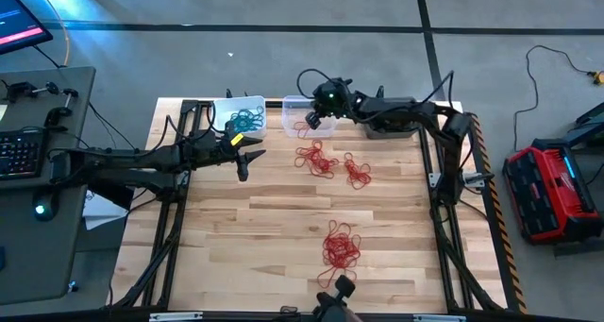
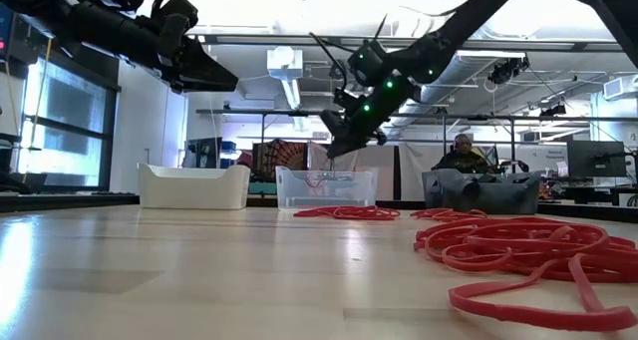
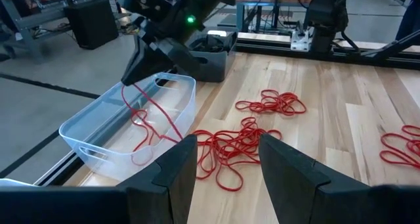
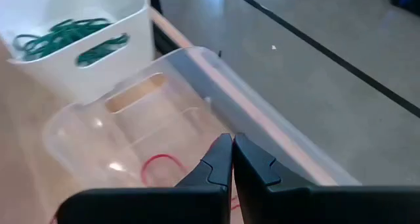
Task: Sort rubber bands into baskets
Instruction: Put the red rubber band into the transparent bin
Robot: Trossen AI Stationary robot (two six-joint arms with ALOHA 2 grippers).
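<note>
My right gripper [image 3: 134, 76] hovers over the clear basket [image 3: 131, 129], shut on red rubber bands [image 3: 141, 115] that dangle into it. One red loop [image 4: 161, 165] shows on the basket floor. The white basket [image 1: 236, 112] beside it holds teal rubber bands [image 4: 65, 37]. The dark grey basket [image 3: 210, 60] stands on the clear one's other side. Loose red bands lie in piles on the table [image 1: 316, 159] [image 1: 357, 171] [image 1: 340, 246]. My left gripper [image 1: 247, 157] waits open above the table's left part, holding nothing. My right gripper pinches the top of a few red rubber band loops [image 3: 131, 87] between its shut fingertips. The fingers slant down from above the basket. The loops hang slack below them inside the clear basket, their lower ends near or on its floor.
The three baskets line the table's far edge [image 1: 311, 100]. The metal frame rails [image 1: 439, 171] run along both sides. Open wood lies in the middle and near left [image 1: 236, 237]. A person [image 2: 462, 153] sits far behind the table.
</note>
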